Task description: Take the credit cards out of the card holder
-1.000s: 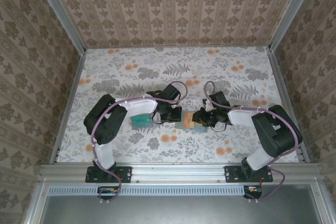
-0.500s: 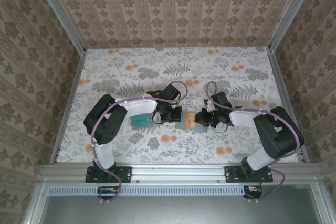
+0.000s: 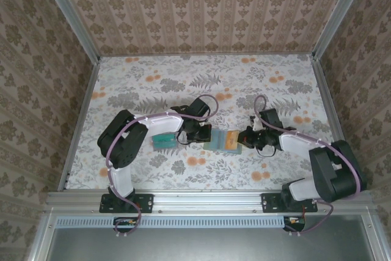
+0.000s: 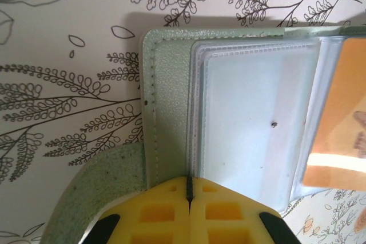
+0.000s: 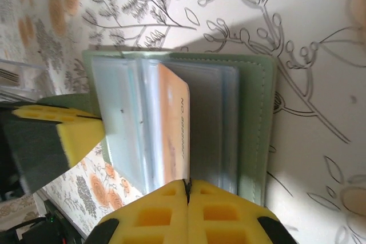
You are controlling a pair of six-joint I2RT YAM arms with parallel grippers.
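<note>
**Claws shut at both ends: holder anchored, beige card pinched**

At the 9 o'clock end, the left gripper [image 4: 189, 195] is closed tight on the edge of the card holder [image 4: 166, 112]. This is judged to be an anchor, so that the holder is not dragged along when a card is drawn.

At the 3 o'clock end, the right gripper [image 5: 186, 195] is closed on the near edge of a beige card [image 5: 173, 124], which is raised out of the clear sleeves [image 5: 123, 118].

The holder is laid open near the middle of the table [image 3: 183, 77]. Teal cards [image 3: 163, 141] are set down at its 9 o'clock, under the left arm.

Bare cloth is offered toward 12 o'clock. The 3 o'clock path is partly taken by the right arm itself, and the front rail [image 3: 208, 195] lies close at 6 o'clock.
</note>
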